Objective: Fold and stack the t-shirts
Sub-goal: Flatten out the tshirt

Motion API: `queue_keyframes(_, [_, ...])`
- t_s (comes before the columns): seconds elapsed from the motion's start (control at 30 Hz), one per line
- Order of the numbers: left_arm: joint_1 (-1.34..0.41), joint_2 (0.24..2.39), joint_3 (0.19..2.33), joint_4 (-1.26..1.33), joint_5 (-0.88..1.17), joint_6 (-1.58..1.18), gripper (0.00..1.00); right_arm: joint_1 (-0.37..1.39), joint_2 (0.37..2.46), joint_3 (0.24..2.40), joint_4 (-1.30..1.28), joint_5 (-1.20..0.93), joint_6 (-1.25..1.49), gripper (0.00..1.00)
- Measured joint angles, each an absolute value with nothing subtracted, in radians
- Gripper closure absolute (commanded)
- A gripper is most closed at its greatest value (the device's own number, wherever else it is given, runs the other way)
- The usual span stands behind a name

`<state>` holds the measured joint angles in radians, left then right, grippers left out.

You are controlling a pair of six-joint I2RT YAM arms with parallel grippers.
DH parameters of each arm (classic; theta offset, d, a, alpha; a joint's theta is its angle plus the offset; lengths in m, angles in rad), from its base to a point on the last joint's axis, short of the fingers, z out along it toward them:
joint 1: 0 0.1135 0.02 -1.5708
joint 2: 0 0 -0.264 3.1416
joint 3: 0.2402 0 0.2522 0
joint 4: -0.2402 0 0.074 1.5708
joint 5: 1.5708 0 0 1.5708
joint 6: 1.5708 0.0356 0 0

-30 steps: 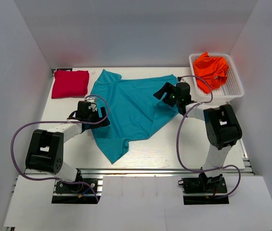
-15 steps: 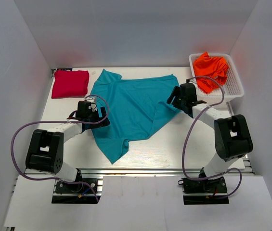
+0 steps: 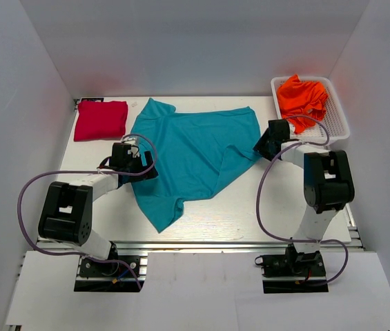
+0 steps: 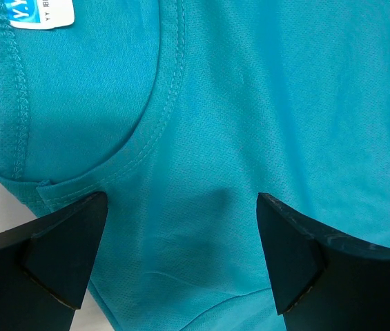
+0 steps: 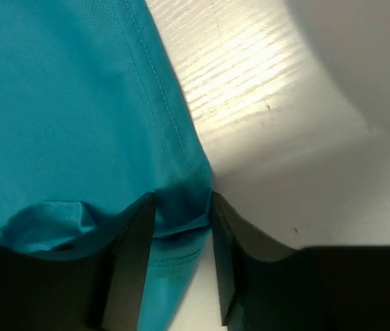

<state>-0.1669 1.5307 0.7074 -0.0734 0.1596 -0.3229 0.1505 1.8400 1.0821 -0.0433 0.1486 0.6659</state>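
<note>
Right claw (image 5: 183, 207) pinched narrow on the right hem corner of the teal tee (image 3: 195, 155). Left claw (image 4: 181, 207) spread wide over its collar, gripping nothing. The tee lies rumpled mid-worktop (image 3: 250, 200).

Step, likely: flattening before the fold. Next, the left claw must close on cloth.

Count: three tees.
- one teal tee
- one red tee (image 3: 101, 119), folded, far left
- one orange tee (image 3: 303, 94), in the one basket (image 3: 339, 124), far right

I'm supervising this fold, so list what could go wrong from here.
The right jaws pinch only a small bunch at the edge of the teal t-shirt; a pull might slip it free. The left jaws stand open over the collar, holding nothing, so the shirt could drag and wrinkle across the table.
</note>
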Motion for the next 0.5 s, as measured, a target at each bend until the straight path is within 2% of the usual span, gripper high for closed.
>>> queue_keyframes(0.03, [-0.167, 1.531, 0.707, -0.073, 0.16, -0.323, 0.0, 0.15, 1.858, 1.096, -0.045, 0.139, 0.669, 0.78])
queue_keyframes(0.1, [-0.167, 1.53, 0.707, -0.074, 0.159, -0.323, 0.0, 0.148, 1.882, 1.114, -0.05, 0.121, 0.667, 1.0])
queue_keyframes(0.3, [-0.167, 1.527, 0.706, -0.074, 0.157, -0.327, 0.0, 0.167, 1.895, 1.174, -0.064, 0.115, 0.605, 1.0])
queue_keyframes(0.5, [-0.167, 1.525, 0.7, -0.067, 0.157, -0.331, 0.0, 0.286, 1.933, 1.339, -0.08, 0.104, 0.435, 1.0])
